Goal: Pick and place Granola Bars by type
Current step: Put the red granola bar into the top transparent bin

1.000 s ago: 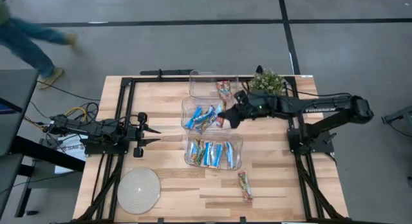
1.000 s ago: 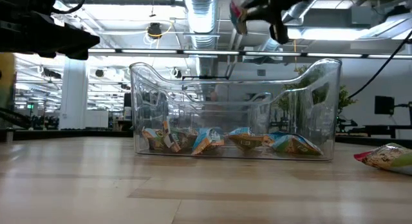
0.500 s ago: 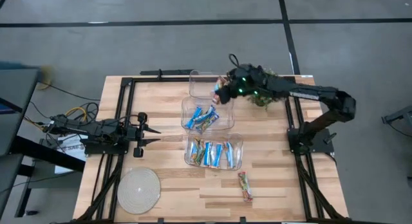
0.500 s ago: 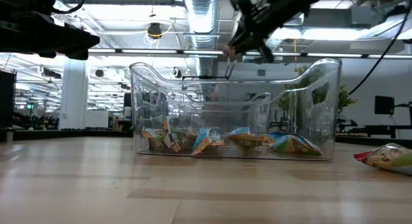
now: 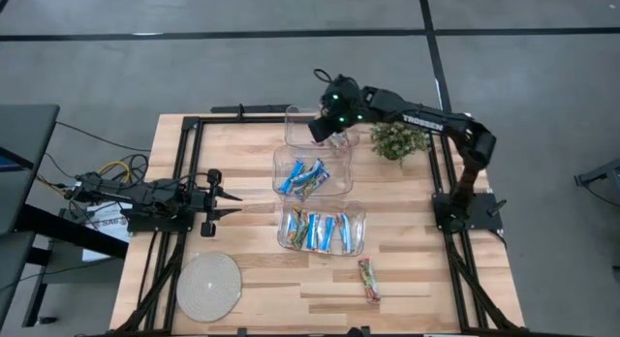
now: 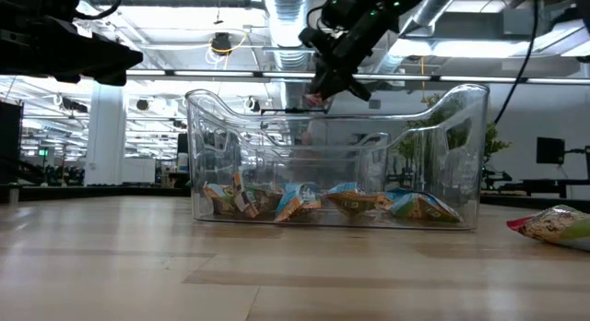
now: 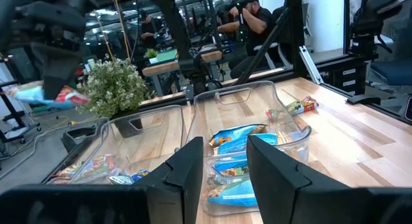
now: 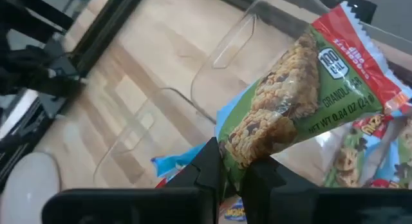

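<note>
My right gripper (image 5: 325, 129) hangs over the far clear bin (image 5: 295, 134), shut on a red-green-orange granola bar (image 8: 302, 102); it also shows high in the low view (image 6: 323, 89). More red-green bars (image 5: 341, 138) lie in that far bin. Bright blue bars (image 5: 303, 177) fill the middle bin, and tan-brown-and-blue bars (image 5: 320, 230) lie on the near bin's floor. One red-green bar (image 5: 368, 280) lies flat on the table toward the near edge. My left gripper (image 5: 215, 201) waits open at the table's left side. My right gripper pinches the bar's green end (image 8: 239, 161) between its two fingers (image 8: 209, 163). The rest of the wrapper juts out past the fingertips, with its red crimped end (image 8: 360, 44) free. The bar is lifted clear, above the far bin.
A small potted plant (image 5: 397, 139) stands right of the far bin, under my right arm. A round white plate (image 5: 207, 287) lies at the near left corner. Black frame rails (image 5: 184, 163) run along the table's sides. Bare wood lies between my left gripper and the bins.
My right gripper has carried the red-green bar from above the middle bin toward the table's far edge and a little left, and now stands over the far bin. The arm has swung round with it. It has stayed shut on the bar.
</note>
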Robot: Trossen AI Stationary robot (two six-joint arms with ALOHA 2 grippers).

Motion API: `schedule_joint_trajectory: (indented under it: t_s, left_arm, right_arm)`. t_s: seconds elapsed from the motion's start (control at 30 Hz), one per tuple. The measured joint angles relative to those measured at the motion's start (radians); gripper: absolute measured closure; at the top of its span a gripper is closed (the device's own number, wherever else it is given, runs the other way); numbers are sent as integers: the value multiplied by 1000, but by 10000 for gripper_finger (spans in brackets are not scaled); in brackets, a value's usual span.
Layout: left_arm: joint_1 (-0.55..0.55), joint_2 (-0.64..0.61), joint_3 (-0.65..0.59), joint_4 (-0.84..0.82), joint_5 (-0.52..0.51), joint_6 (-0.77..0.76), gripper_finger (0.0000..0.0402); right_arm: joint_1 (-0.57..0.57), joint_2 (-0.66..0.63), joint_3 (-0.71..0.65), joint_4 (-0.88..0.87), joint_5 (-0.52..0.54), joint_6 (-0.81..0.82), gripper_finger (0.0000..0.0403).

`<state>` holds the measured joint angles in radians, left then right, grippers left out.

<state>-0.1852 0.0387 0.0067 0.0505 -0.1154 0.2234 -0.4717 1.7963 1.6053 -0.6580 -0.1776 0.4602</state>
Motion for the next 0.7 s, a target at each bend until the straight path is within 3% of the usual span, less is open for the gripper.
schedule_joint_trajectory:
  t_s: [0.37, 0.7]
  left_arm:
    - [0, 0, 0, 0, 2, 0, 287]
    - [0, 0, 0, 0, 3, 0, 287]
  right_arm:
    - [-24, 175, 212, -205, 31, -109, 377]
    - [-34, 258, 260, -302, 99, -178, 377]
